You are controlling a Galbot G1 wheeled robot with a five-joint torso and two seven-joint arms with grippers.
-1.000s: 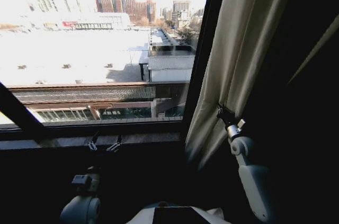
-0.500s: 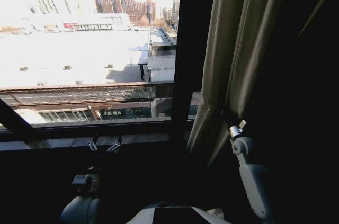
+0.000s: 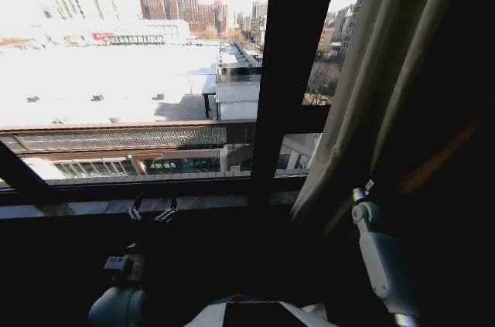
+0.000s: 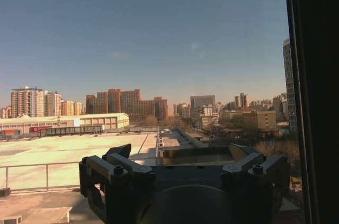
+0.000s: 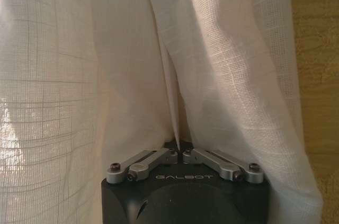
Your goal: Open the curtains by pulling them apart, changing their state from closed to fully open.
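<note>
Head view: curtains [image 3: 371,87] bunched along the right of the frame, hanging from the top edge down to the lower right. Window [image 3: 131,72] bare across the left and centre, dark post [image 3: 286,72] standing just left of the fabric. Right gripper [image 3: 357,188] at lower right, buried in the folds; fingers hidden here, so no telling their state from this angle. Left gripper [image 3: 152,211] low at centre-left, by the sill [image 3: 93,205], well apart from the cloth, prongs spread and empty.

Left wrist view: left gripper [image 4: 183,168] along the bottom edge, jaws wide, nothing between them. Sky and city beyond, post [image 4: 312,97] down the right edge. No fabric here, which suggests this half of the glass is already cleared.

Right wrist view: right gripper [image 5: 180,154] at bottom centre, finger links folded inward until the tips meet, pinching one thin pleat of the curtains [image 5: 106,75]. Sheer weave fills most of the frame; wood-toned surface [image 5: 318,49] at the far right. Grip confirmed here, hidden from the head camera.

Judged step: dragging the right panel outward. Best done with a steady sideways pull along the rail line, not downward, since a thin pinch of sheer cloth could slip or strain the hooks. Worth watching the pleat at the fingertips for creep. Remaining travel looks short.
</note>
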